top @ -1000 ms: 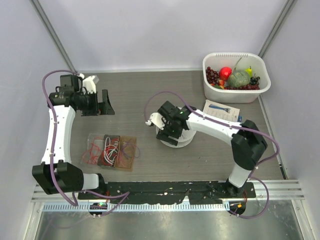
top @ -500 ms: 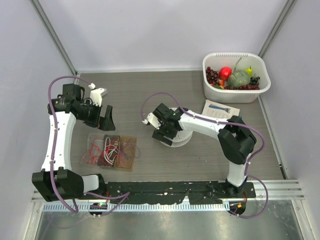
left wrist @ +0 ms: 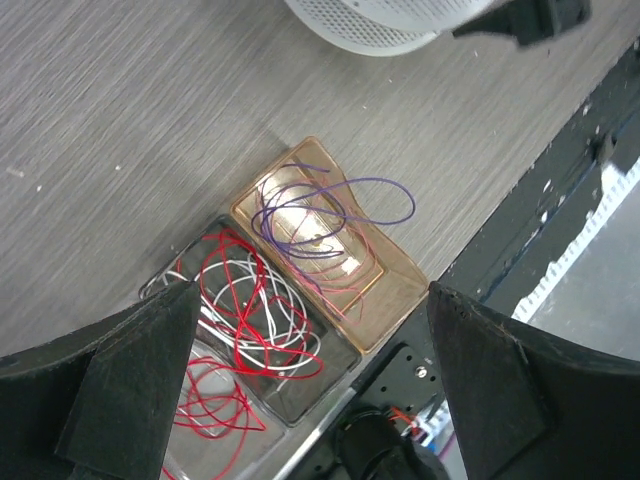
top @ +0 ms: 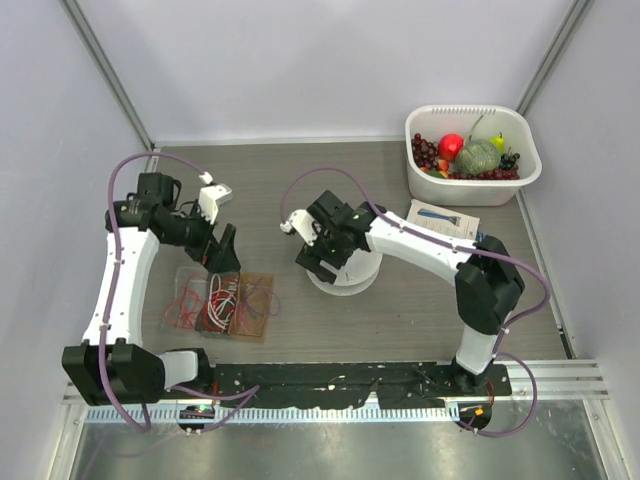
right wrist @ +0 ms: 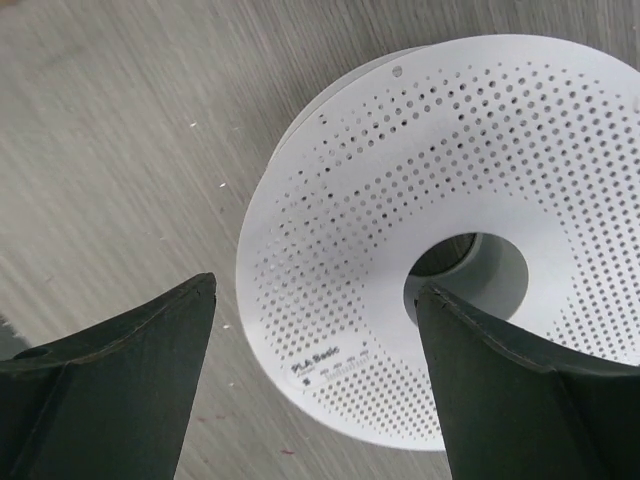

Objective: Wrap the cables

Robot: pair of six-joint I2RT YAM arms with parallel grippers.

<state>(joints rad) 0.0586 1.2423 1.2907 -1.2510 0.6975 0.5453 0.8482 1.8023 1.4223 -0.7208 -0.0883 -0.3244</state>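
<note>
Over white spool (right wrist: pixel 380 200), R claw (right wrist: pixel 315 290) spread wide

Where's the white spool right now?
Top view: the spool lies mid-table, under the right hand, with the wire trays to its left.

- one white perforated spool (right wrist: pixel 350 250)
- three small trays (left wrist: pixel 392 288) of loose wires
- one white tub (top: pixel 470 110) of fruit
- one printed packet (top: pixel 443 218)
- two robot arms (top: pixel 120 280)

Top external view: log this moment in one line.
left gripper jaws open, empty, above wire tray | right gripper jaws open, empty, above white perforated spool | spool lying flat
</note>
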